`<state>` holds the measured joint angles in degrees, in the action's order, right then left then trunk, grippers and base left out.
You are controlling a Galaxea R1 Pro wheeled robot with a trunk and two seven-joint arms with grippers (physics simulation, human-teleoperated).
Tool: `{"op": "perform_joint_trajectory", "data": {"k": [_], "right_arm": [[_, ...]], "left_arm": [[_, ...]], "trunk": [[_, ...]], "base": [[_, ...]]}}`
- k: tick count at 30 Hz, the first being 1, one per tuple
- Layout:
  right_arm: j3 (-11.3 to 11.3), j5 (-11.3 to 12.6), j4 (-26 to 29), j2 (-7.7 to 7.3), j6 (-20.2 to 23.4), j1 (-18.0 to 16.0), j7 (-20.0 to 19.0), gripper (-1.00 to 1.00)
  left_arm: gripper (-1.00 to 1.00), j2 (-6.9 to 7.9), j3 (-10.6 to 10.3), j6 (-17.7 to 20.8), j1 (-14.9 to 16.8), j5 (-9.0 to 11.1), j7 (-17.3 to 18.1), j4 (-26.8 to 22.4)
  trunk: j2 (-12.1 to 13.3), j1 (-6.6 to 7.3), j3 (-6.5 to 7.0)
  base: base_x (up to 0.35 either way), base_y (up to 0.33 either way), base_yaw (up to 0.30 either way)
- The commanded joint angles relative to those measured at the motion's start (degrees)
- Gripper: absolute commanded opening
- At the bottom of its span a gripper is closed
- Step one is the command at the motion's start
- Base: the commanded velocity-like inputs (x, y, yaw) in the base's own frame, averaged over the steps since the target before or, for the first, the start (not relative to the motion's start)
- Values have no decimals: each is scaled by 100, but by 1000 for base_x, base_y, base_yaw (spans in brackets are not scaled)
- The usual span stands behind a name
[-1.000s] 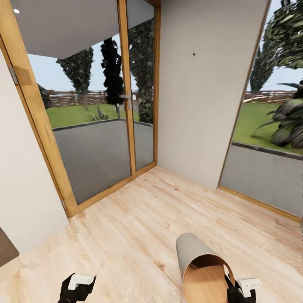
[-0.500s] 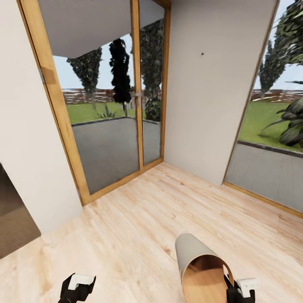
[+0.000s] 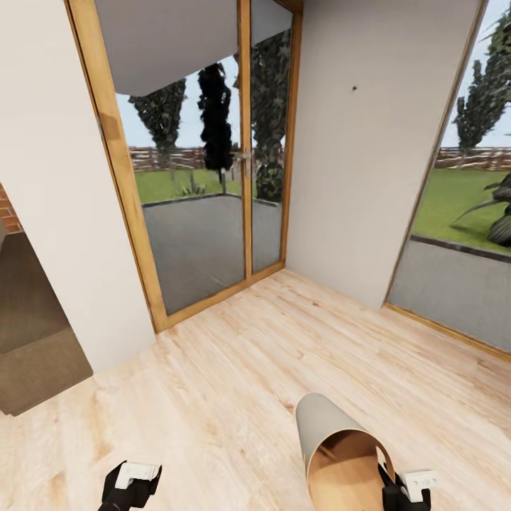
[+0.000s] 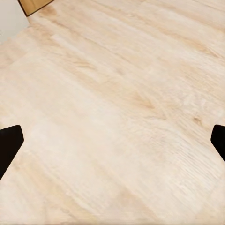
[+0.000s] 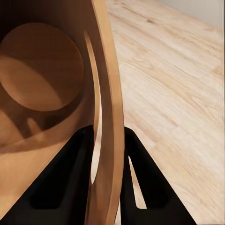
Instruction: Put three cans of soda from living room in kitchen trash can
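Observation:
The tash can (image 3: 328,430), pale grey outside and wood-brown inside, hangs tilted at the lower right of the head view with its mouth turned toward the camera. My right gripper (image 3: 402,491) is shut on its rim (image 5: 108,98), one finger inside and one outside the wall. The round bottom (image 5: 40,65) of the bin is bare. My left gripper (image 3: 130,485) is held low at the left, open and holding nothing, with only floor between its fingertips (image 4: 8,144). The cans of soda are out of view.
Light wood floor (image 3: 234,355) stretches ahead to wood-framed glass doors (image 3: 206,206), a white wall (image 3: 355,156) and a tall window (image 3: 454,241) on the right. A white wall corner (image 3: 64,234), a brown lower area (image 3: 35,348) and some red brick (image 3: 6,210) lie at the left.
The whole view has swung leftward: doors and wall slid right, and the brown area and brick came into view at the left. Both grippers and the bin keep their places.

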<state>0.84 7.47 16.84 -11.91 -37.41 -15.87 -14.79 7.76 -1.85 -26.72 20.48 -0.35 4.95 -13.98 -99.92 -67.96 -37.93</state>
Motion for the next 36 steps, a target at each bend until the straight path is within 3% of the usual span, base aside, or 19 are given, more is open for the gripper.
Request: {"op": "perform_joint_trajectory", "data": {"k": [1, 11, 25, 36], "right_arm": [[17, 3, 13, 2, -3, -3, -24, -100], [2, -7, 12, 12, -3, -4, -24, -100], [4, -17, 12, 18, -3, 2, -24, -100], [-8, -17, 11, 22, -3, 1, -24, -100]], "left_arm": [[100, 2, 0, -1, 0, 0, -1, 0], [100, 4, 0, 0, 0, 0, -3, 0], [100, -2, 0, 0, 0, 0, -3, 0], [100, -2, 0, 0, 0, 0, -3, 0]], "trunk": [[0, 0, 0], [0, 0, -7], [0, 0, -79], [0, 0, -143]], "base": [[-22, 0, 7], [-6, 0, 23], [-1, 0, 168], [-219, 78, 187]]}}
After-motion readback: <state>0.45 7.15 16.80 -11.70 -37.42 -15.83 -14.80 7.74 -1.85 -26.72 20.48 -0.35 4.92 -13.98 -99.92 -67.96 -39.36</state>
